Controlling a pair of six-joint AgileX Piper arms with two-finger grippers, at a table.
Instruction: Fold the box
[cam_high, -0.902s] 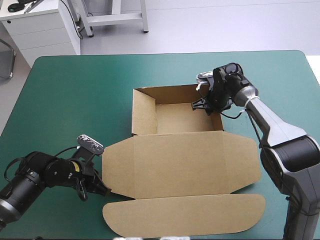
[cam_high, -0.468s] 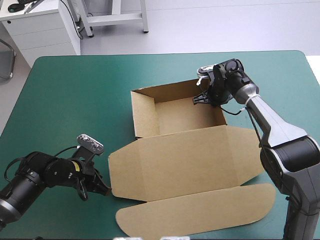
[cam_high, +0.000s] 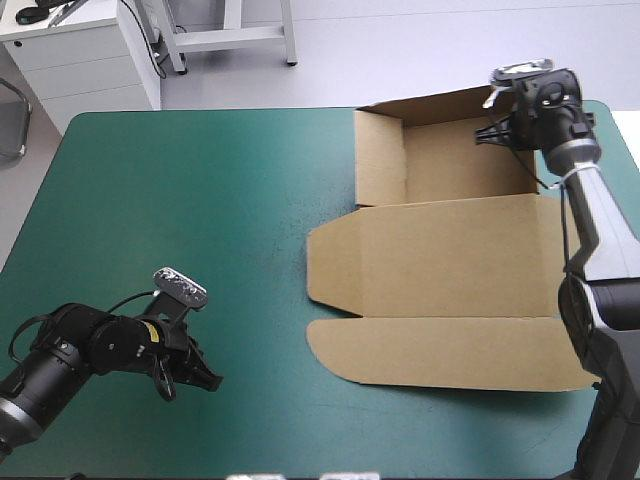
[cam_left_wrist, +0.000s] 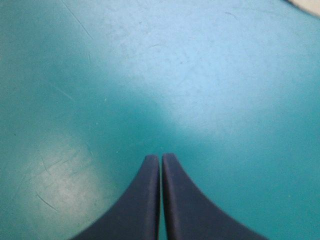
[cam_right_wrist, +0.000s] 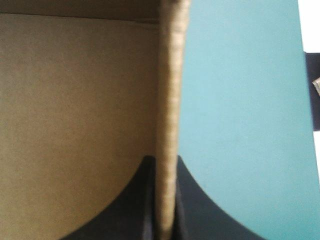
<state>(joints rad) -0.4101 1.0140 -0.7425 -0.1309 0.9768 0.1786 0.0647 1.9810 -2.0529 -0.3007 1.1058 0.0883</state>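
Observation:
The brown box (cam_high: 440, 250) lies at the table's far right, an open tray with raised walls and its lid flat toward the near side. My right gripper (cam_high: 510, 128) is shut on the tray's right wall at the far corner. In the right wrist view that wall's edge (cam_right_wrist: 170, 115) runs up between the black fingers, the right gripper (cam_right_wrist: 164, 162) clamped on it, tray floor on one side, teal-green cover on the other. My left gripper (cam_high: 208, 380) rests low at the near left, well apart from the box. In its own view the left gripper (cam_left_wrist: 160, 157) is shut over bare cover.
The box's lid flap (cam_high: 450, 350) reaches close to the table's right edge (cam_high: 625, 130). The teal-green cover (cam_high: 180, 200) lies bare across the left and middle. A white cabinet stands beyond the far left corner.
My right gripper has dragged the box to the right and toward the far edge, turning it a little. The lid slid away from my left gripper, which has stayed in place.

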